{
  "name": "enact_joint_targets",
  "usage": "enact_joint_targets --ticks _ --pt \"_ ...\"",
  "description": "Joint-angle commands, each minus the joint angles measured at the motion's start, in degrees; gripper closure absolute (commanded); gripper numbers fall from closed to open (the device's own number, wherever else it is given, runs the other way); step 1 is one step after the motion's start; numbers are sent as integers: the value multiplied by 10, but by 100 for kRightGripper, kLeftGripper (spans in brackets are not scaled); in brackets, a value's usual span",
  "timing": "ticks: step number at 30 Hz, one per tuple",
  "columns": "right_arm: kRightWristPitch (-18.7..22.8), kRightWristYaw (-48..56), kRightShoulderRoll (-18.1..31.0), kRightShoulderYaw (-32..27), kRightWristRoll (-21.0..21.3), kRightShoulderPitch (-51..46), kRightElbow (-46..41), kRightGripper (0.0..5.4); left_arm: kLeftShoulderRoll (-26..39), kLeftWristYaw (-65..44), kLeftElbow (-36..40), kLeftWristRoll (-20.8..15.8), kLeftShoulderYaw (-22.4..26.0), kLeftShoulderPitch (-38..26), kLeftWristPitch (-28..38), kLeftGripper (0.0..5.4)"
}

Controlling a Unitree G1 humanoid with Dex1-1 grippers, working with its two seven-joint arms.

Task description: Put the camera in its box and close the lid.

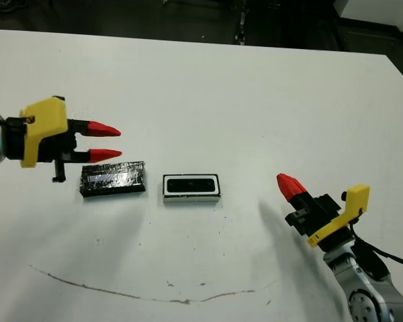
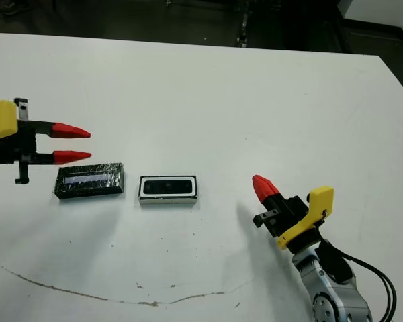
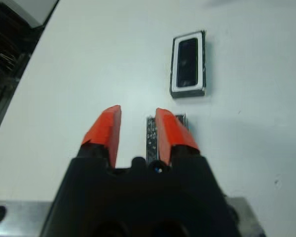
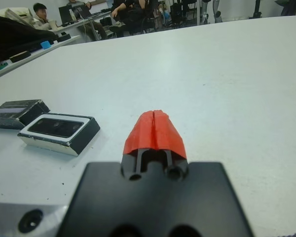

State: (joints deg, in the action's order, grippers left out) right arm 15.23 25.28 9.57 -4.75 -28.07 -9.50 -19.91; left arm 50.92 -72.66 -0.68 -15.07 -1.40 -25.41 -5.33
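Two grippers: left (image 1: 104, 141) jaws parted, empty, above the crinkly rectangular lid (image 1: 113, 178); right (image 1: 290, 186) jaws closed, empty. Camera (image 1: 191, 184) lies inside the white-walled box (image 1: 191, 197), beside the lid.

The camera (image 1: 191, 184), a slim black bar with a glossy face, lies flat inside the box (image 1: 191, 197), a shallow tray with white inner walls and a dark rim, just left of centre in my head view. The box is open. The lid (image 1: 113, 178), a crinkly, shiny black panel, lies flat just left of it, apart.
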Motion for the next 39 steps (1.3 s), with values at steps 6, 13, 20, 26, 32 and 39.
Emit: enact_joint_targets --ticks 6,13,20,26,32,39 --pt "-3 -2 6 -2 3 -5 2 540 -9 -57 -52 27 -59 -49 6 199" --pt "-16 4 8 1 11 -5 6 540 -28 -103 -109 22 -76 -78 14 96" --pt "-12 3 7 2 8 -3 6 540 -52 -130 -160 12 -73 -91 26 1" --pt "-7 2 8 3 6 -2 3 540 -58 -120 -173 36 -86 -98 26 1" --pt "-13 6 8 3 7 0 7 540 -64 -116 -188 63 -98 -104 32 1" --pt "-8 7 9 1 0 0 6 540 -73 -111 -216 83 -102 -104 72 1"
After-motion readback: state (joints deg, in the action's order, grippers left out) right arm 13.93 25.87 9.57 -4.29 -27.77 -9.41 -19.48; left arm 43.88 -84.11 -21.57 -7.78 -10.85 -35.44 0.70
